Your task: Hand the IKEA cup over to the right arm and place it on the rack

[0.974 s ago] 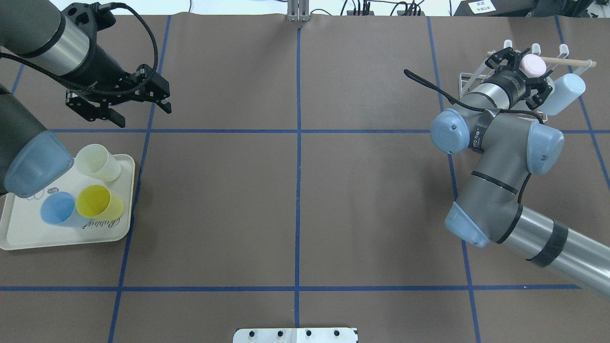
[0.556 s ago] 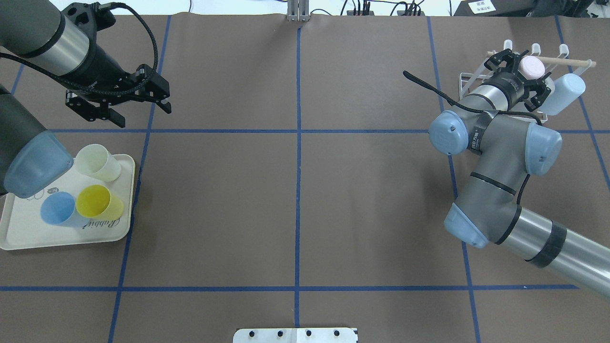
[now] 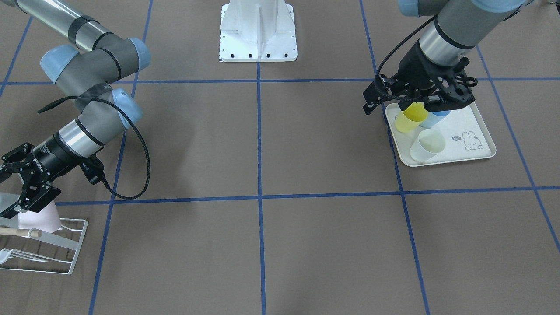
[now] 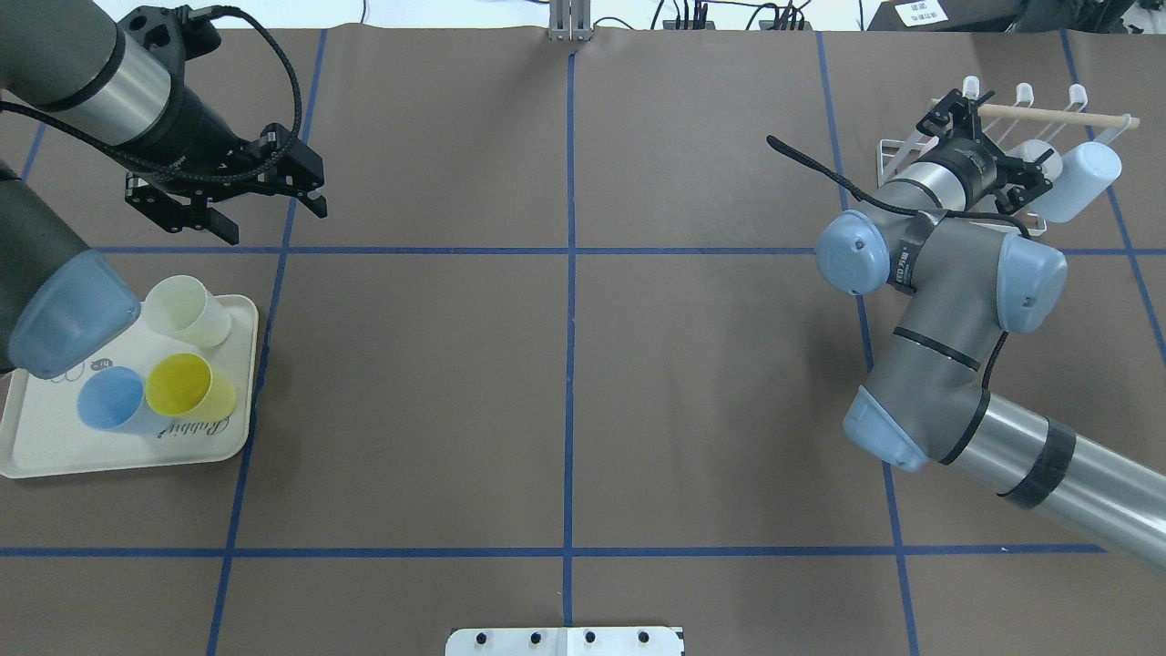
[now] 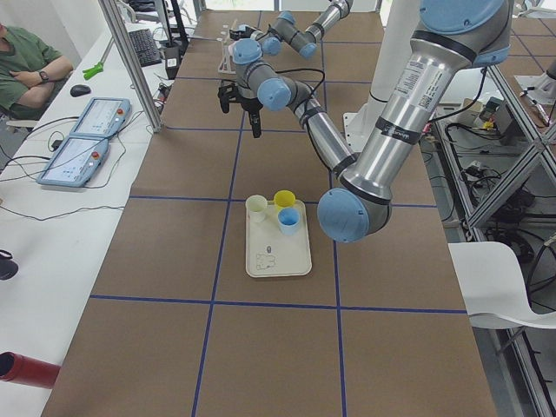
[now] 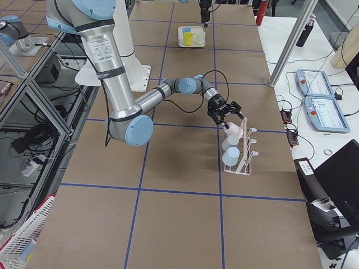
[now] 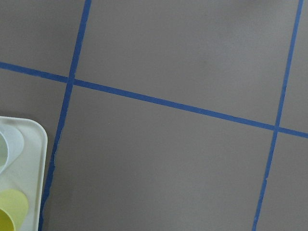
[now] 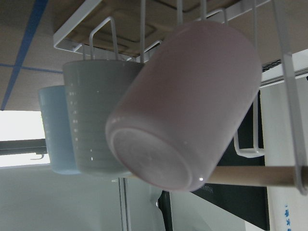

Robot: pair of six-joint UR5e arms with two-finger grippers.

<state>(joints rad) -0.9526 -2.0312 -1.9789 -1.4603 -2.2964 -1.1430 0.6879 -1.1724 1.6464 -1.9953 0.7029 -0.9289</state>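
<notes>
Currently the pink cup [image 8: 187, 106] is on the rack [image 6: 245, 159], hung tilted over a prong with its base facing the right wrist camera. Next along the rack: a pale ribbed cup [image 8: 96, 120], then a light-blue cup [image 8: 53, 130], all in one row. The pink and ribbed cups overlap in the wrist view, so I can't tell if they touch. The wooden dowel [image 4: 1048, 114] runs along the rack's far edge, and in the wrist view it passes behind the pink cup.

The right gripper [image 6: 228, 116] is right at the rack, just above the pink cup. Its fingers are spread wide with nothing clamped between them. No finger shows in the right wrist view, and the cup hangs clear in front of the lens. The right arm [image 4: 947, 301] is folded at the elbow, with the wrist pointed at the rack.

The left gripper [image 4: 273, 223] is at the opposite end of the table from the rack, well apart from it. Its jaws are apart and empty, and it hovers off the surface.

The cream tray [image 4: 55, 446] is also at the end away from the rack. It holds three upright cups: cream cup [image 4: 187, 310], yellow cup [image 4: 187, 384] and blue cup [image 4: 114, 401]. The yellow and blue ones are side by side, and the cream one is in the tray corner nearest the left gripper.
</notes>
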